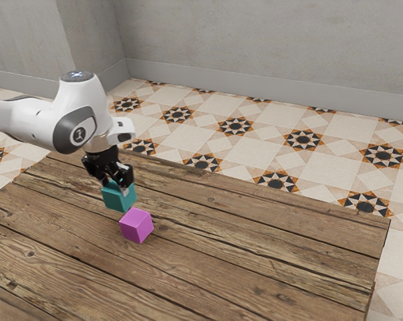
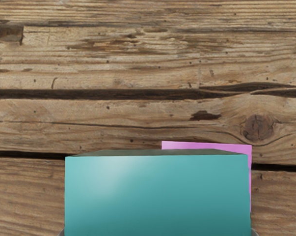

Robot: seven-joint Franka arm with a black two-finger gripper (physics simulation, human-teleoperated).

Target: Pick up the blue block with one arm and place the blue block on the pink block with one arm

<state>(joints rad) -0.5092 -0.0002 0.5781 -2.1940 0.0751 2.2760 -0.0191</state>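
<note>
Pick is done, place isn't. Nearest in the exterior view: pink block [image 1: 136, 225] sits on the table [image 1: 254, 254] with nothing on top. Just behind and above it the blue block [image 1: 119, 198] (renders teal) hangs off the table, pinched from two sides between the jaws, with the arm [image 1: 47, 124] coming in from the exterior view's left. Tiled floor [image 1: 288, 134] and wall [image 1: 254, 33] beyond

Left to do, my read: centre blue over pink, lower, let go

View diff: exterior gives height and grip. Blue's underside looks about level with pink's top, and I can't tell if there's a gap. Wrist gives alignment: blue block [image 2: 157, 196] sits right under the hand and pink block [image 2: 206, 145] pokes out past one edge and corner of it, so I'd call the two offset, not centred. The wrist view gives me no read on height above pink
</note>
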